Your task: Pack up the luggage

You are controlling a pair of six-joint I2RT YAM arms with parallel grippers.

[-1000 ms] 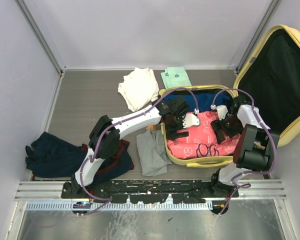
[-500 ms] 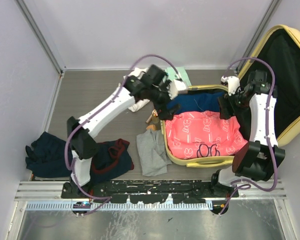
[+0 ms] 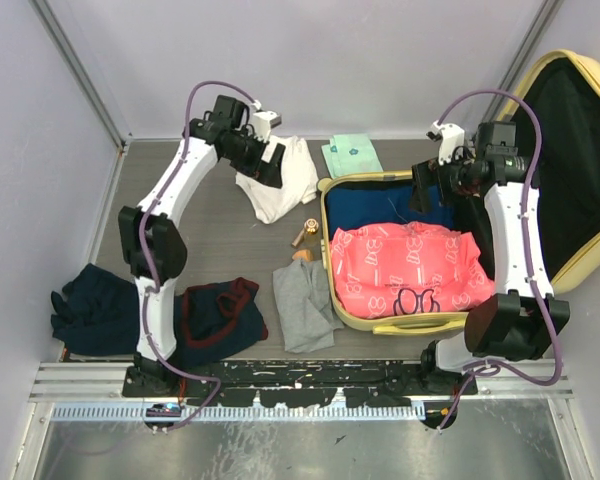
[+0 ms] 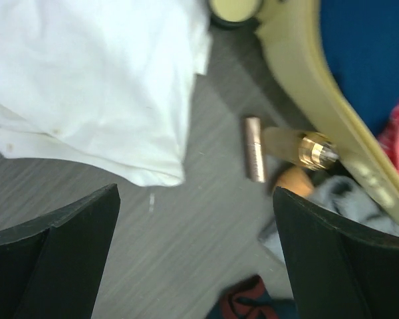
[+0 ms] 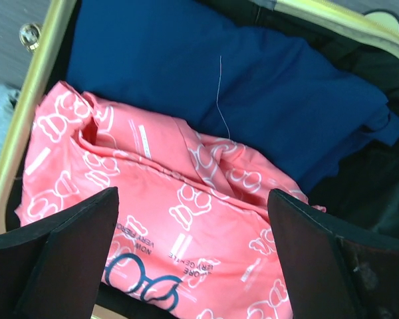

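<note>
The luggage [image 3: 412,322] is a pale yellow suitcase lying open at the right, its black-lined lid [image 3: 570,150] leaning back. Inside lie a pink printed garment [image 3: 410,270] [image 5: 173,199] and, behind it, a blue garment [image 3: 395,200] [image 5: 219,73]. My right gripper [image 3: 432,190] [image 5: 193,219] hovers open above them and holds nothing. My left gripper [image 3: 268,165] [image 4: 196,219] is open and empty over the floor, at the edge of a white garment [image 3: 280,178] [image 4: 86,80], left of the suitcase rim [image 4: 319,93].
A small gold-capped bottle [image 3: 305,234] [image 4: 299,147] lies beside the suitcase's left wall. Also on the floor are a folded green cloth [image 3: 352,155], a grey garment [image 3: 302,300], a navy and red garment [image 3: 220,315] and dark clothes [image 3: 100,305]. Walls enclose the floor.
Both arms have lifted out of the suitcase, leaving the pink garment lying there. The left arm swung back-left to the white garment; the right drew to the suitcase's far end. Both grippers opened.
</note>
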